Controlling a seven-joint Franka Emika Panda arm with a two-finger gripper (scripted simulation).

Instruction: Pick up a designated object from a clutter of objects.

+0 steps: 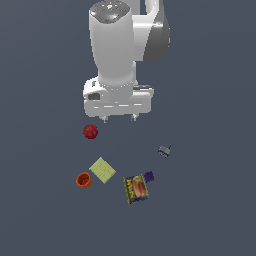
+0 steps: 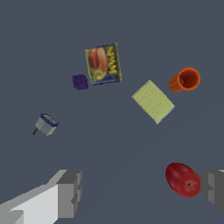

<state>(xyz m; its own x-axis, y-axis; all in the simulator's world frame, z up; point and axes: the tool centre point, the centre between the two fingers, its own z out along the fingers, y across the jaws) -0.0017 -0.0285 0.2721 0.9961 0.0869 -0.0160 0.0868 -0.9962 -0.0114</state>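
progress: early, nothing lifted | gripper (image 1: 119, 119) jaws wide apart, empty, above worktop (image 1: 210, 210) | apple (image 1: 90, 131) on worktop, just beside one finger (image 2: 214, 186), not between | left: centre, descend, grasp, lift

A flat, uniform slate-grey worktop (image 1: 45, 210) fills the exterior view from edge to edge, with no seam, wall, window or furniture to be seen. Its surface is matte and without pattern or texture. In the wrist view the same grey plane (image 2: 131, 26) spreads to every border. The light is soft and even; only faint, diffuse shading shows on the ground, with no sharp shadows.
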